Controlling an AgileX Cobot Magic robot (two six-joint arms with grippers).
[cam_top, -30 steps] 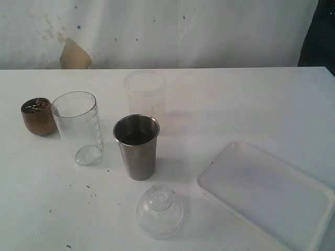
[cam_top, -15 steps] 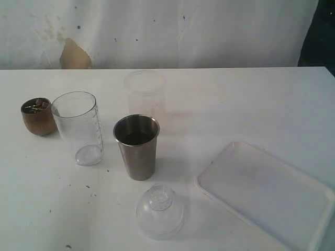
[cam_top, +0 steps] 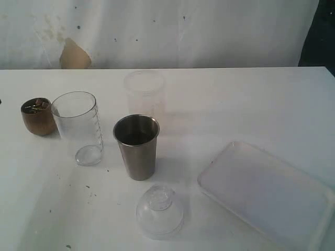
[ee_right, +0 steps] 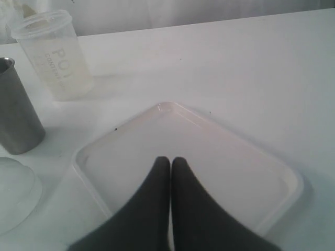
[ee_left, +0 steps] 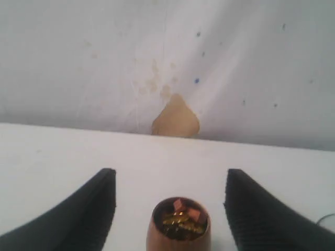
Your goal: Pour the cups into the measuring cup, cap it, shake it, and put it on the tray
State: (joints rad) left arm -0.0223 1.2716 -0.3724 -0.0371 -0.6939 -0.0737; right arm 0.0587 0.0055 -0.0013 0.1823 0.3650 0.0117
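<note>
On the worktop (cam_top: 251,104), the wooden cup (cam_top: 38,116) stands farthest left with small pieces (cam_top: 35,106) lying in it. The measuring cup (cam_top: 77,127) stands just beside it on the right, a little nearer the front. Further right, apart from both, the steel tumbler (cam_top: 136,146) stands near the middle. Behind the tumbler, toward the wall, stands another cup (cam_top: 144,91). Before the tumbler, near the front edge, a domed lid (cam_top: 159,212) rests on the worktop. The tray (cam_top: 267,193) lies at the front right, apart from the lid and tumbler.

Widely parted left jaws, tips well apart; right jaws pressed fully together.
</note>
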